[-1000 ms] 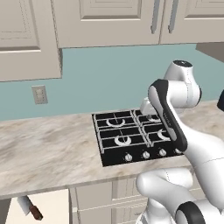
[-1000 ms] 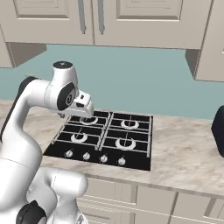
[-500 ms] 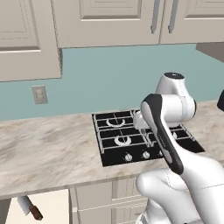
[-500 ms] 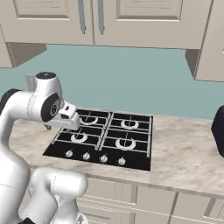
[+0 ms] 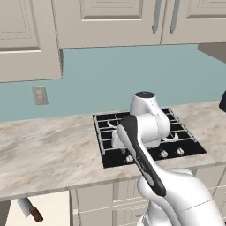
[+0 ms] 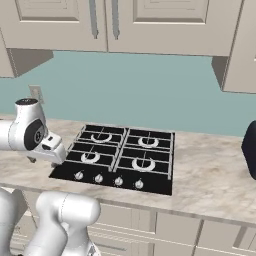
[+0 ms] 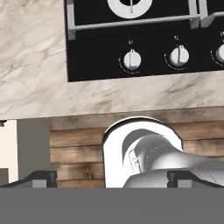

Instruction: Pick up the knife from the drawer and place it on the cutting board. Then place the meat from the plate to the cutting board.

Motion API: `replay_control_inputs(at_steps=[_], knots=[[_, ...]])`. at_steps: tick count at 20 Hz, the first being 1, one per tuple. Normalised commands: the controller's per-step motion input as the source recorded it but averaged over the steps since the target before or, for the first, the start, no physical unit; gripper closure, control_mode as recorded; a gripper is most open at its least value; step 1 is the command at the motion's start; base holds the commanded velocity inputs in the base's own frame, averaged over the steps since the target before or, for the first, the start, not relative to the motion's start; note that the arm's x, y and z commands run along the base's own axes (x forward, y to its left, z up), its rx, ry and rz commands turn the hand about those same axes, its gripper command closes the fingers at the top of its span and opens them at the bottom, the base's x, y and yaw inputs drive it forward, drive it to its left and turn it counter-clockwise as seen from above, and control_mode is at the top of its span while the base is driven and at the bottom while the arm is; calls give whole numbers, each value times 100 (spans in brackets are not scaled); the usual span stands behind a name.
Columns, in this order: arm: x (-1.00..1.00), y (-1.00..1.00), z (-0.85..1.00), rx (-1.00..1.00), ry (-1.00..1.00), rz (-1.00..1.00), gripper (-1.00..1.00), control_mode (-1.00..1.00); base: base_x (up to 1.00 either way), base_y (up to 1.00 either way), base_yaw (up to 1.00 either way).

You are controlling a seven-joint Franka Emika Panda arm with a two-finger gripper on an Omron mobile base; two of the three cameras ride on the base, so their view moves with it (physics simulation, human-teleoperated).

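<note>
My pincer (image 7: 112, 177) hangs spread wide with nothing between its tips, looking down past the front edge of the worktop (image 5: 48, 154); ahead of it in the hand view lie the hob (image 7: 144, 39) and its row of knobs, and beneath it the wooden floor. The knife (image 5: 30, 209) is well off to my left and lower down, lying in the open drawer (image 5: 53, 209) below the worktop's edge; in the left base view I see only the dark reddish handle and a short stretch of pale blade running up under the worktop's front edge, so the rest of it I cannot describe. I judge it a stiff, fairly light thing, with smooth flat steel that would slide between my tips, and a broad blade that lies too flat against the drawer bottom to get under. The handle is the better place to take hold: thicker, less slick, and standing a little proud of the drawer floor, so I would close across its width near where it meets the blade, to keep the blade's weight from tipping it. To get there I must swing left and drop into the drawer with the tips turned square to the handle.
</note>
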Motion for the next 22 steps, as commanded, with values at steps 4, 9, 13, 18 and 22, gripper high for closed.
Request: replay_control_inputs(at_steps=[4,9,13,18,22], knots=[[29,82,-41,0,14,-3,-100,-100,0,0,0],[16,33,-34,1,11,-1,-100,-100,0,0,0],[-2,17,-26,1,13,0,-100,-100,0,0,0],[0,79,-19,-1,15,0,-100,-100,0,0,0],[0,87,-16,-1,16,0,-100,-100,0,0,0]])
